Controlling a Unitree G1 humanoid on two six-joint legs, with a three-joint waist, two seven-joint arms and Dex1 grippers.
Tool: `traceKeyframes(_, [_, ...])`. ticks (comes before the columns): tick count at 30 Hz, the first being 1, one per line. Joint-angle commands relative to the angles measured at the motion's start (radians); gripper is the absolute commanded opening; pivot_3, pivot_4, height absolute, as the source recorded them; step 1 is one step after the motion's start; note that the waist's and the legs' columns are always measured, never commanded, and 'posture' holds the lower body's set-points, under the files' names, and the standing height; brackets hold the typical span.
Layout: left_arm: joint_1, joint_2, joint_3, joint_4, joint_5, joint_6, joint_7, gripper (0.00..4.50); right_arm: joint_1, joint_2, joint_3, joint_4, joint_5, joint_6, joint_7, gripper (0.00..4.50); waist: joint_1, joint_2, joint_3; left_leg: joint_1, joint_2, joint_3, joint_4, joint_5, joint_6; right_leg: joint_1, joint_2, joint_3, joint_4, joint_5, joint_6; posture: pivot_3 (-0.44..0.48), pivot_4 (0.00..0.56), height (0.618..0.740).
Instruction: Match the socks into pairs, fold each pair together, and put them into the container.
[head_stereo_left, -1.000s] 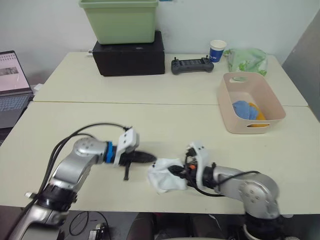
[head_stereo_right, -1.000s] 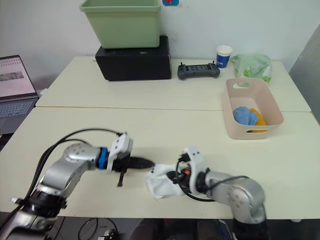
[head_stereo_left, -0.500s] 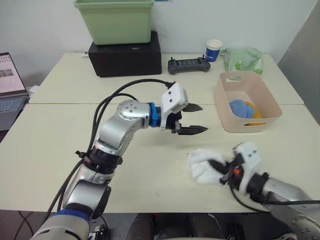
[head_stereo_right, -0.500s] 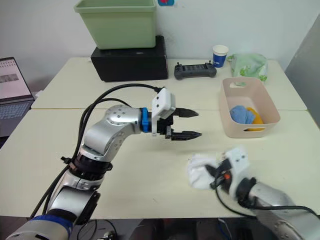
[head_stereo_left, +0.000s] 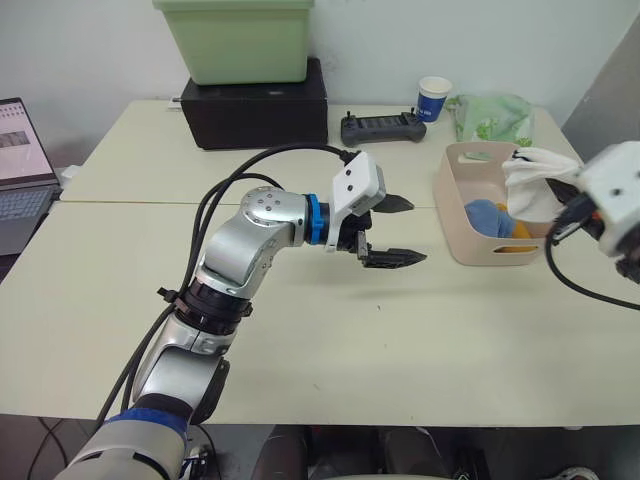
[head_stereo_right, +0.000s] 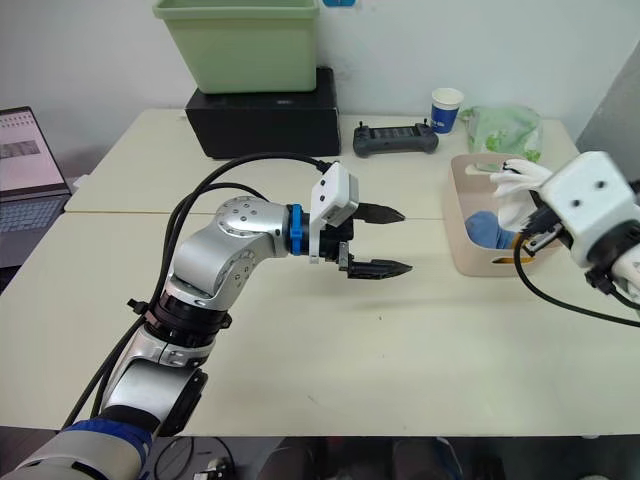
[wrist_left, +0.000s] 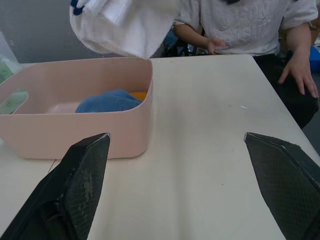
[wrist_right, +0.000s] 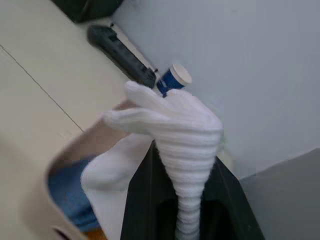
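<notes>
Right gripper (wrist_right: 187, 200) was clenched on the white socks (head_stereo_left: 540, 185), a ribbed, bunched bundle pinched between its black fingers (wrist_right: 142, 200) and hanging in the air just over the right side of the pink container (head_stereo_left: 455, 235). Inside that tub lay a light blue pair (head_stereo_left: 487, 217) with a mustard-orange pair (head_stereo_left: 516, 230) beside it. Left gripper (head_stereo_left: 395, 232) hung above the table (head_stereo_left: 300, 330) near the container's left wall, its fingers spread wide and holding nothing. Behind the tub stood a blue-and-white paper cup (head_stereo_left: 434, 99), a pale green bag (head_stereo_left: 492, 118) and a black controller (head_stereo_left: 382, 128); farther left, a green bin (head_stereo_left: 238, 40) sat on a black box (head_stereo_left: 256, 105). A seated person (wrist_left: 250, 20) showed beyond the table's end in the left wrist view.
</notes>
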Motion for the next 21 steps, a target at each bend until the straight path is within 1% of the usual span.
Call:
traceKeyframes(1, [-0.023,-0.008,0.006,-0.009,-0.007,-0.011,-0.007,4.47,-0.115,-0.040,0.155,0.203,-0.264,-0.264,0.000,0.00,-0.001,0.001,0.001,0.000,0.000,0.001,0.001,0.001,-0.002,0.000,-0.001,0.000,0.000,0.000,0.000,0.000,0.150,0.725])
traceKeyframes(3, [-0.017,-0.008,0.003,-0.015,-0.008,-0.010,-0.010,4.47,-0.191,-0.033,0.240,0.314,-0.362,-0.373,0.019,0.00,-0.001,0.001,0.002,-0.001,0.000,0.001,0.001,0.002,-0.003,-0.001,-0.002,0.001,0.001,0.000,0.000,0.000,0.150,0.725])
traceKeyframes(5, [-0.013,-0.010,0.001,-0.019,-0.008,-0.010,-0.009,4.47,-0.242,-0.014,0.291,0.408,-0.420,-0.452,0.044,0.00,0.000,0.002,0.002,-0.001,0.000,0.001,0.001,0.002,-0.004,-0.002,-0.002,0.000,0.001,0.000,0.000,0.000,0.150,0.725])
traceKeyframes(8, [-0.012,-0.015,0.003,-0.020,-0.007,-0.009,-0.003,4.47,-0.300,0.031,0.337,0.508,-0.445,-0.482,0.115,0.00,0.004,0.002,0.002,-0.003,0.000,0.000,0.001,0.002,-0.004,-0.003,-0.002,-0.001,0.001,0.000,0.000,0.000,0.150,0.725])
traceKeyframes(12, [-0.011,-0.020,0.001,-0.013,0.002,-0.020,0.006,4.47,-0.376,0.052,0.393,0.613,-0.510,-0.517,0.220,0.00,0.006,0.002,0.002,-0.005,0.000,0.001,0.002,0.002,-0.004,-0.004,-0.003,-0.001,0.001,0.000,0.000,0.000,0.150,0.725])
traceKeyframes(17, [-0.016,-0.036,-0.002,0.005,0.016,-0.032,0.012,4.50,-0.444,0.089,0.394,0.593,-0.461,-0.388,0.423,1.68,0.005,0.002,0.002,-0.005,0.000,0.001,0.003,0.002,-0.004,-0.004,-0.003,-0.001,0.002,0.000,0.000,0.000,0.150,0.725])
traceKeyframes(21, [-0.012,-0.033,0.000,0.002,0.016,-0.034,-0.002,4.50,-0.461,0.060,0.347,0.480,-0.361,-0.234,0.611,3.18,0.008,0.002,0.002,-0.006,0.000,-0.001,0.003,0.002,-0.004,-0.004,-0.003,-0.002,0.002,0.000,0.000,0.000,0.150,0.725])
